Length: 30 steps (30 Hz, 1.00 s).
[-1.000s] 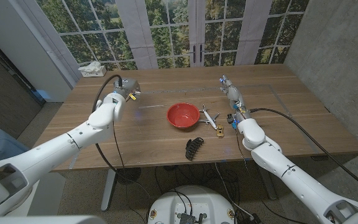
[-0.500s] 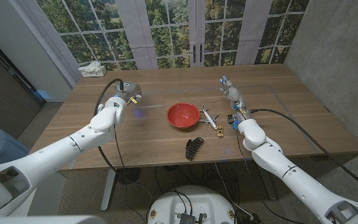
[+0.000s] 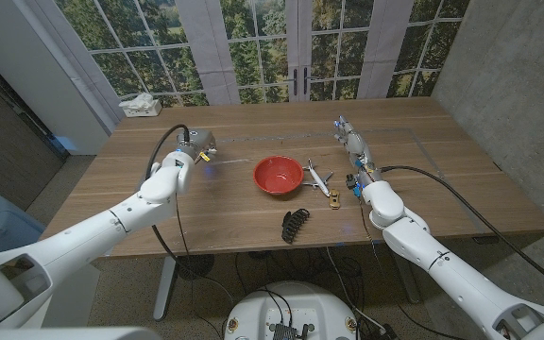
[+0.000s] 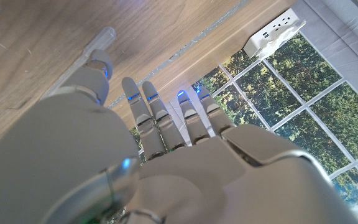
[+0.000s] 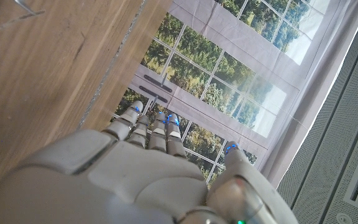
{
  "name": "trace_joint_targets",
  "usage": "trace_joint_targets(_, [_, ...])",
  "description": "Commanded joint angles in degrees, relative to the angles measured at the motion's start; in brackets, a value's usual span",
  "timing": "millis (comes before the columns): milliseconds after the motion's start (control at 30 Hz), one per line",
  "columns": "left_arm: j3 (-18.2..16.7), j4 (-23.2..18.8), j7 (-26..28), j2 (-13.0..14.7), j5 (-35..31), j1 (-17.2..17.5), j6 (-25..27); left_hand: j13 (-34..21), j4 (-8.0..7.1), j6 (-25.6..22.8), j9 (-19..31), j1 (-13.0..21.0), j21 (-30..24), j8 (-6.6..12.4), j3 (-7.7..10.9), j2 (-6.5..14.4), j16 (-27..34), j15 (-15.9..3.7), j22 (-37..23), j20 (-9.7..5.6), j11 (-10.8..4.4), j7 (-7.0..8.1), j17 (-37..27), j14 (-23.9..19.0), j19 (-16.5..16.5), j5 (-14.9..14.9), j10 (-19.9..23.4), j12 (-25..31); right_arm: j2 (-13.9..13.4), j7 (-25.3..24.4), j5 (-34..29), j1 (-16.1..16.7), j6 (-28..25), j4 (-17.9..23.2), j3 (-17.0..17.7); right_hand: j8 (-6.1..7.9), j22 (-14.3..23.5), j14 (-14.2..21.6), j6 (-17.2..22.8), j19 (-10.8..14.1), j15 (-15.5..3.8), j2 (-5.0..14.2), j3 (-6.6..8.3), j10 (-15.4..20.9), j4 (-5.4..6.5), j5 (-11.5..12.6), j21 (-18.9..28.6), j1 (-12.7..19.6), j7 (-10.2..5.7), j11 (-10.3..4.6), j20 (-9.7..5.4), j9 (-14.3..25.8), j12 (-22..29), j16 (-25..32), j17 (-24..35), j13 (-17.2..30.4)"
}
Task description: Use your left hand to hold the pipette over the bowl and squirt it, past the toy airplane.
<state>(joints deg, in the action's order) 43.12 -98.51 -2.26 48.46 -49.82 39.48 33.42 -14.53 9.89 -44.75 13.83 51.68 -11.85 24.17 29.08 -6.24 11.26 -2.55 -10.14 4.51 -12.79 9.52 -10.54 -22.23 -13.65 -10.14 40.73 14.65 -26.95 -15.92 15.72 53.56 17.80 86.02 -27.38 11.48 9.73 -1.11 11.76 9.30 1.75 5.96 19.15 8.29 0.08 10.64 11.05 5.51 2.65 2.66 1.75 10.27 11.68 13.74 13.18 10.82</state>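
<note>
Reach phase: the left hand (image 4: 166, 162), fingers spread and holding nothing, hovers above the pipette (image 4: 89, 46) lying on the counter (image 3: 225, 203), well left of the red bowl (image 3: 278, 176) and toy airplane (image 3: 316, 178). Next requirement: descend and pinch the pipette.

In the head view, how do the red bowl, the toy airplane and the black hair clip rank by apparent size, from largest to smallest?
1. Red bowl, clearly largest.
2. Black hair clip and toy airplane: similar in apparent size, so I do not rank them.
</note>
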Motion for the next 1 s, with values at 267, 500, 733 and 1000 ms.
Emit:
trace_joint_targets(267, [1.56,2.68,1.78,-1.28,0.14,-0.65,0.53,-0.35,-0.13,-0.5,-0.24,1.18,-0.07,0.43,-0.43,0.75,0.4,-9.4,-0.18,-0.15,-0.08,-0.08,-0.17,-0.54,-0.78,0.07,1.21,0.66,0.36,0.33,0.2,-0.85,0.12,-1.2,-0.29,-0.19,0.24,0.56,0.72,0.11,0.1,0.96,-0.08,0.43,-0.39,-0.15,0.19,-0.24,0.02,-0.24,0.31,0.09,-0.22,0.05,0.25,0.18])
trace_joint_targets(500, [2.01,3.29,1.69,-1.52,0.68,-0.88,0.59,-0.56,-0.26,-0.8,-0.42,1.64,-0.03,0.61,-0.66,1.53,0.51,-9.38,-0.18,-0.12,-0.08,-0.34,-0.22,-0.82,-0.86,0.02,1.67,0.78,0.52,0.42,0.24,-1.13,0.19,-1.52,-0.4,-0.23,0.24,0.61,0.73,0.1,0.12,0.97,-0.05,0.39,-0.47,-0.14,0.19,-0.2,0.03,-0.19,0.33,0.1,-0.25,0.04,0.24,0.18])
trace_joint_targets(733, [2.36,3.68,1.78,-1.67,1.1,-1.0,0.87,-0.72,-0.35,-1.21,-0.56,1.83,-0.05,0.82,-0.95,1.99,0.58,-9.32,-0.19,0.1,-0.09,-0.5,-0.24,-1.02,-1.03,0.01,2.01,0.85,0.52,0.33,0.12,-1.19,0.18,-1.56,-0.46,-0.28,0.23,0.61,0.71,0.11,0.12,0.96,-0.04,0.4,-0.53,-0.14,0.19,-0.2,0.04,-0.21,0.32,0.1,-0.26,0.02,0.24,0.18])
trace_joint_targets(1000, [2.71,4.27,2.17,-1.86,1.67,-1.18,0.73,-0.86,-0.4,-1.46,-0.67,2.01,-0.04,0.96,-1.2,2.4,0.61,-9.33,-0.19,0.17,-0.09,-0.6,-0.25,-1.14,-1.09,-0.01,2.38,0.94,0.57,0.05,0.0,-1.06,0.27,-1.49,-0.45,-0.33,0.23,0.64,0.7,0.12,0.12,0.95,-0.03,0.43,-0.62,-0.14,0.19,-0.17,-0.03,-0.26,0.29,0.1,-0.27,-0.01,0.24,0.19])
